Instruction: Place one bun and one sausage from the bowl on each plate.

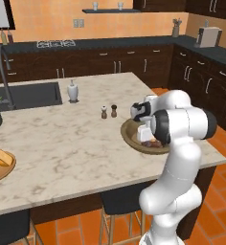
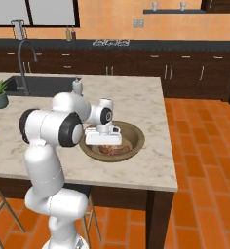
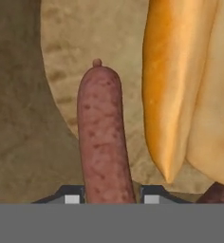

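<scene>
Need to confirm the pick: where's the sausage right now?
In the hand view, the sausage sits between the gripper's fingertips, inside the bowl, left of the bun.

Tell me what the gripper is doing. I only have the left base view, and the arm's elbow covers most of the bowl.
Observer: In the hand view, the gripper has a reddish sausage between its fingertips, with one tip on each side, not yet closed on it.
Operator: Is there a bun in the bowl too?
Observer: Yes, a golden bun lies close beside that sausage in the bowl.
Operator: Any other sausage?
Observer: Probably. A dark reddish end pokes out past the bun and looks like a second sausage.
</scene>
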Tool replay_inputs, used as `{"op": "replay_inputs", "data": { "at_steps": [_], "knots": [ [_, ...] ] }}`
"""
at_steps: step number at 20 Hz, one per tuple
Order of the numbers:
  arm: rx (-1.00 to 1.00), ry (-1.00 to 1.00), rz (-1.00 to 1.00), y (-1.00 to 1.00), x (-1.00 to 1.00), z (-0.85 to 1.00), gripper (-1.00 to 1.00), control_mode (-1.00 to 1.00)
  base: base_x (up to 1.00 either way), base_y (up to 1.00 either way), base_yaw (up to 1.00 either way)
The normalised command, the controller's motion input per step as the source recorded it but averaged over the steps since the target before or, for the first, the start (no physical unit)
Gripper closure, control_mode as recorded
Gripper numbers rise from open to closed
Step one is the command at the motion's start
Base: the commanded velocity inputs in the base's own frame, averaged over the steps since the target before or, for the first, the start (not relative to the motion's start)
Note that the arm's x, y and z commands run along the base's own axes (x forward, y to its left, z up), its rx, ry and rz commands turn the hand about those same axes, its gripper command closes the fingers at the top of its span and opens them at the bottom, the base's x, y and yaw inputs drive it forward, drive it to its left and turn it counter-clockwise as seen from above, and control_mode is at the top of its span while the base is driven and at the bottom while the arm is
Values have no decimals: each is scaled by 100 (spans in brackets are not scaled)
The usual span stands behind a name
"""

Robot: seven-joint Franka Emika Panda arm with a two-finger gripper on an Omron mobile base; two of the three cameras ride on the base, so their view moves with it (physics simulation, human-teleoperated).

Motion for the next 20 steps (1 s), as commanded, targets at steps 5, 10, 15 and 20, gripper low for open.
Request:
{"op": "replay_inputs", "data": {
  "at_steps": [5,10,15,20],
  "knots": [
    [0,7,0,0,-2,31,100,-100,0,0,0],
    [11,0,0,-4,-34,71,100,-100,0,0,0],
    [11,-24,-1,0,-97,83,100,-100,0,0,0],
    [3,-21,-4,8,-99,88,100,-100,0,0,0]
  ]
}}
